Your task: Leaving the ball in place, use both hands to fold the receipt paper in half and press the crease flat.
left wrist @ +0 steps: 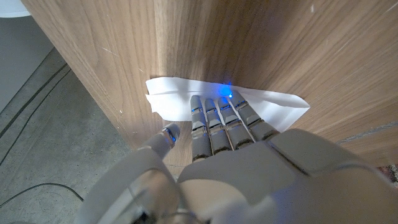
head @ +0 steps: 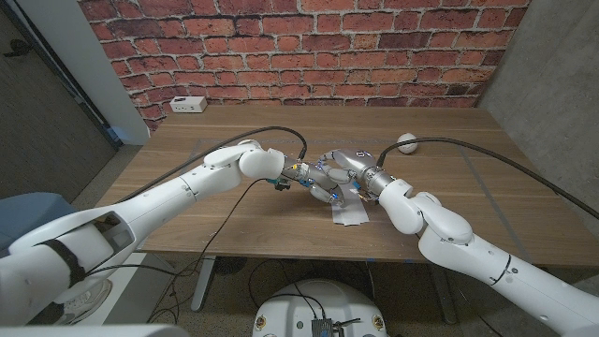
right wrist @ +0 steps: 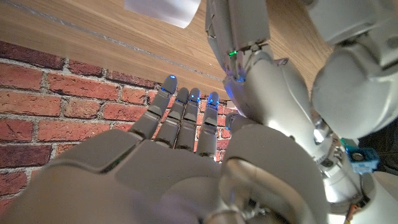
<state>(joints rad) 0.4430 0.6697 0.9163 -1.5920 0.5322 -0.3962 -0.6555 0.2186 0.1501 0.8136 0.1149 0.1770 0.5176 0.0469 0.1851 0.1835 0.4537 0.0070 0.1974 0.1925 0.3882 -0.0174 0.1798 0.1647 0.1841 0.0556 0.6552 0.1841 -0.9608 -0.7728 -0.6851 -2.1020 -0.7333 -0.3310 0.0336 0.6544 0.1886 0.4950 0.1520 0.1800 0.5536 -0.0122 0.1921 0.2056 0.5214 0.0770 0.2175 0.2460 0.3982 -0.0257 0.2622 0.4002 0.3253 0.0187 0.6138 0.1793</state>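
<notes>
While left hand (left wrist: 249, 168) fingers (left wrist: 227, 121) press it, white receipt paper (left wrist: 180, 99) folded, right hand (right wrist: 155, 168) fingers extended, empty

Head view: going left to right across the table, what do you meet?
White box at the far left corner → left hand → receipt paper → ball.

White box (head: 189, 104) at table's (head: 234, 131) far left, brick wall (head: 309, 47) behind
</notes>
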